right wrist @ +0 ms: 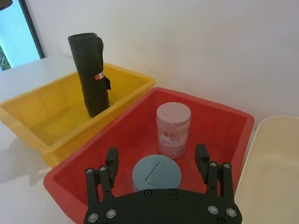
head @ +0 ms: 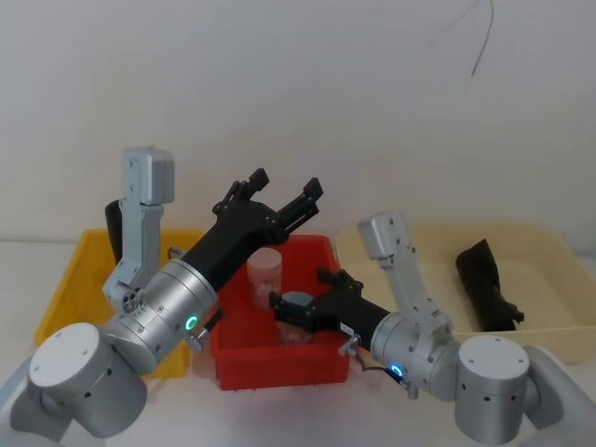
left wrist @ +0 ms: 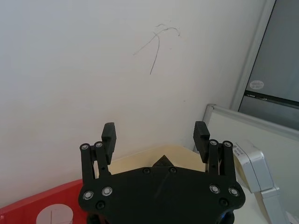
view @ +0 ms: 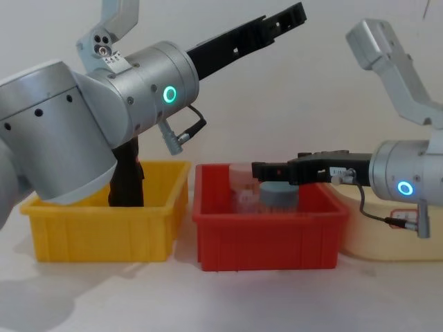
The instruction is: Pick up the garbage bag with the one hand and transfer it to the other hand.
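**Above the red bin, both grippers spread wide and empty**

Over the middle of the desk (view: 228, 297) the left gripper (head: 277, 194), on the arm with the green ring light, points up and away toward the white wall, its two long fingers (left wrist: 109, 135) spread wide with nothing between them. It touches nothing.

Lower down, the right gripper (head: 303, 298), on the arm with the blue ring light, reaches level over the red bin (right wrist: 117, 140). Its fingers (right wrist: 202, 157) are also wide apart and bare, standing either side of a blue-lidded jar (right wrist: 156, 172) that sits in the bin; whether they touch the jar I cannot tell. Just beyond that jar stands a pale pink jar (right wrist: 174, 128), upright.

The garbage bag (right wrist: 90, 72), a black roll with a small red label, stands nearly upright in the yellow bin (right wrist: 56, 116) on the robot's left, well apart from both grippers. Another black roll (head: 486, 284) lies in the cream bin (head: 549, 251) on the right.
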Controlling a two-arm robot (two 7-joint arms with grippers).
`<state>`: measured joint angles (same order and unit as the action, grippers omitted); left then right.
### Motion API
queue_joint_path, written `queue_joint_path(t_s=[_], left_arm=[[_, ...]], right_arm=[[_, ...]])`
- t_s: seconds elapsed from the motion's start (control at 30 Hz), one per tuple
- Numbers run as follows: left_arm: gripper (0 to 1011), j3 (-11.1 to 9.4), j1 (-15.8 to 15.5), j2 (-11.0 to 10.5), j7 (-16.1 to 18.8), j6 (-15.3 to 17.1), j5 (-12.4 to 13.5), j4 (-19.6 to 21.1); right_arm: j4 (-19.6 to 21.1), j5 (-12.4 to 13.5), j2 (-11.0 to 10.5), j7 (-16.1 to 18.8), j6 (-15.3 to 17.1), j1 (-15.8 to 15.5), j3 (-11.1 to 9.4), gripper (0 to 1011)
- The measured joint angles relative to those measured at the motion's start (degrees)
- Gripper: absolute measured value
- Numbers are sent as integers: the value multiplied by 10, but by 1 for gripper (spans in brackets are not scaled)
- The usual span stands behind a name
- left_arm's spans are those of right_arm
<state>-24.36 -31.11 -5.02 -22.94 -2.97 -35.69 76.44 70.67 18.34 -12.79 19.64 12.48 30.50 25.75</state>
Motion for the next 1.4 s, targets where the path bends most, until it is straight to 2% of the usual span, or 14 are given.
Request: queue_joint_path(t_s=[0.83,1.4], left_arm=[[1001,0,0,0,0,0,0,0],[1001,0,0,0,0,0,0,0]], right_arm=[[0,-10,4,9,9,-8,-5,1001],[-22,-17,11,10,3,-5,-12,1001]])
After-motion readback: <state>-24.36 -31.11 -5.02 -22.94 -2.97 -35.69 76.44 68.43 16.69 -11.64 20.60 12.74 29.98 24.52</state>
